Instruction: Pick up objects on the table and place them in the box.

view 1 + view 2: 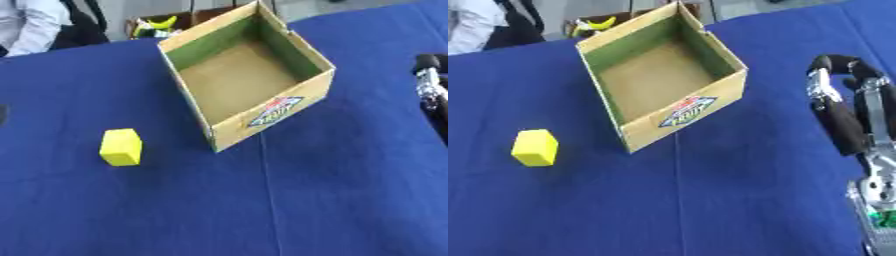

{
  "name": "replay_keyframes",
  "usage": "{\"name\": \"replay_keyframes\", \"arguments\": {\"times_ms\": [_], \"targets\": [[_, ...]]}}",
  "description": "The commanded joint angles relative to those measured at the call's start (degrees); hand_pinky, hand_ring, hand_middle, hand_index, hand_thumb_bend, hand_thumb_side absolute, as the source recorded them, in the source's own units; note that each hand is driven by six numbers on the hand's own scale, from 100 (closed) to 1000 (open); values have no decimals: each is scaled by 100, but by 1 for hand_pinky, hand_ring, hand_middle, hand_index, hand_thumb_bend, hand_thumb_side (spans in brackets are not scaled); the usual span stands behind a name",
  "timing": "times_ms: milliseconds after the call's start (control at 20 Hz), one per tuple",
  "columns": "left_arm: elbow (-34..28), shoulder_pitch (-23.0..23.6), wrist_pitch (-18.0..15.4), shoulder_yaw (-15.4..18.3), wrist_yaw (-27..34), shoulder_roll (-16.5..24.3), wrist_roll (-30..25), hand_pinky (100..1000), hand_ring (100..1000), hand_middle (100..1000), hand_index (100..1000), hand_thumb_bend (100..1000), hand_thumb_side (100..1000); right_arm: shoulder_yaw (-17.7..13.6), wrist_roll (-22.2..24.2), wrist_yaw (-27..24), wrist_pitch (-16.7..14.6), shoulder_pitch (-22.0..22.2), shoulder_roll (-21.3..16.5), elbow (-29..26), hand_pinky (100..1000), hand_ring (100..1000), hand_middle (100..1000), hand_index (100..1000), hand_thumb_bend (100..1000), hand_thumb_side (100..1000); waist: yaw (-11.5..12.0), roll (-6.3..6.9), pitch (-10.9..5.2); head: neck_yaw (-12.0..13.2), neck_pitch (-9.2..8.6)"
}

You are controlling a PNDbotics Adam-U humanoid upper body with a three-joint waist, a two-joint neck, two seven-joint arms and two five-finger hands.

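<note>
Bare blue tablecloth (710, 200) lies left of the right hand (842, 105); beyond it, the open cardboard box (680, 112) blocks the way to the yellow block (535, 147).

One yellow block (121, 147) and one open cardboard box (273, 112) on the table.

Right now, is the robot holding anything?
No. The right hand holds nothing, and the yellow block sits alone on the table beside the box.

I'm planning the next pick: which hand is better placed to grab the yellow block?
Probably the left by side: the yellow block lies left of the box, which stands between it and the right hand. But only a fingertip of the left hand shows, so the right is the only one clearly in view.
</note>
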Motion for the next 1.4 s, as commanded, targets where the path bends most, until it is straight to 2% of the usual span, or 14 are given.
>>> {"name": "replay_keyframes", "arguments": {"times_ms": [50, 350, 650, 700, 750, 800, 850, 1100, 1400], "targets": [[364, -268, -164, -91, -311, 493, -532, 695, 859, 898, 988, 498, 867, 18, 11, -18, -19, -93, -126, -96, 926, 1000, 673, 797, 100, 833, -11, -44, -163, 28, -87], [1075, -922, -628, -347, -756, 837, -1469, 728, 876, 918, 997, 634, 815, 40, 40, -17, -23, -103, -167, -54, 925, 1000, 673, 796, 100, 832, -73, -52, -179, 62, -141], [1278, -1072, -805, -376, -797, 883, -1637, 728, 876, 918, 997, 634, 815, 39, 39, -20, -25, -104, -179, -47, 925, 1000, 673, 796, 100, 832, -77, -51, -179, 62, -146], [1286, -1077, -813, -378, -800, 887, -1640, 740, 881, 924, 1000, 759, 785, 41, 40, -20, -26, -106, -181, -47, 924, 1000, 672, 795, 100, 831, -80, -50, -178, 65, -145], [1350, -1139, -854, -439, -838, 949, -1678, 740, 882, 925, 1000, 769, 785, 64, 57, -23, -34, -132, -201, -49, 923, 1000, 672, 795, 100, 831, -137, -37, -172, 106, -137], [1456, -1244, -913, -544, -902, 1017, -1742, 740, 882, 923, 1000, 756, 846, 82, 73, -27, -39, -153, -207, -47, 923, 1000, 672, 795, 100, 844, -181, -31, -169, 135, -133], [1576, -1368, -971, -666, -979, 1024, -1818, 739, 882, 924, 1000, 776, 781, 94, 85, -32, -41, -164, -204, -43, 923, 1000, 672, 795, 100, 831, -212, -32, -178, 160, -125], [2146, -2065, -1202, -1095, -1077, 759, -2247, 728, 879, 927, 1000, 771, 765, 135, 120, -50, -57, -174, -148, -19, 925, 1000, 670, 794, 100, 830, -256, -38, -236, 233, -112], [2825, -2824, -1401, -1392, -993, 381, -2827, 720, 873, 915, 987, 770, 743, 188, 155, -54, -88, -186, -53, -8, 926, 1000, 669, 794, 100, 830, -292, -30, -295, 300, -114]]}}
